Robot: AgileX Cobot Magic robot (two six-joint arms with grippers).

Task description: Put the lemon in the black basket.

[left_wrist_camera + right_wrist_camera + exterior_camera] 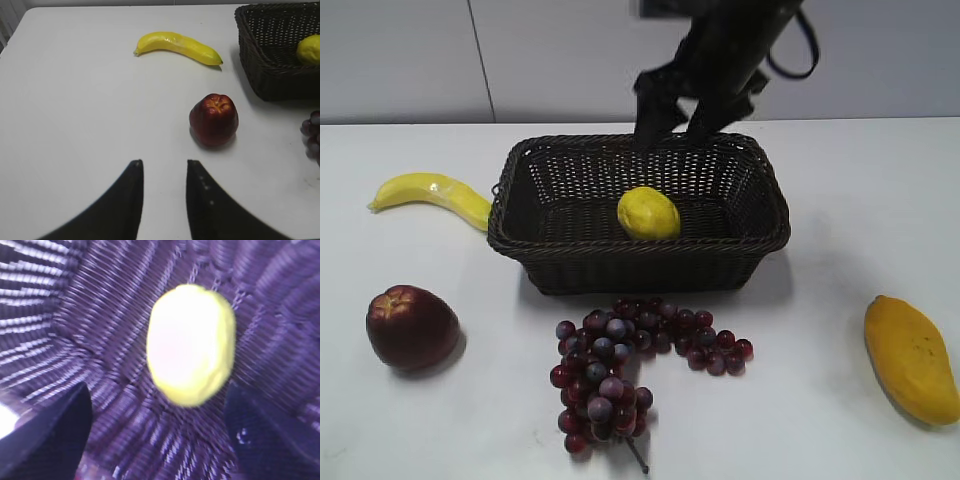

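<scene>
Right now the white worktop (840, 210) carries the big dark woven wicker basket (760, 235) toward its far edge, about midway across. Inside it, on the basket floor, lies the small round bright yellow lemon (648, 213), free of any grip. Above the basket's far rim the right pincer (672, 128) hangs spread wide, its fingers either side of the lemon in the wrist view and clear of it. Over by the left edge the left pincer (164, 172) is partly open, holding nothing, near the dark red apple (214, 119).
</scene>
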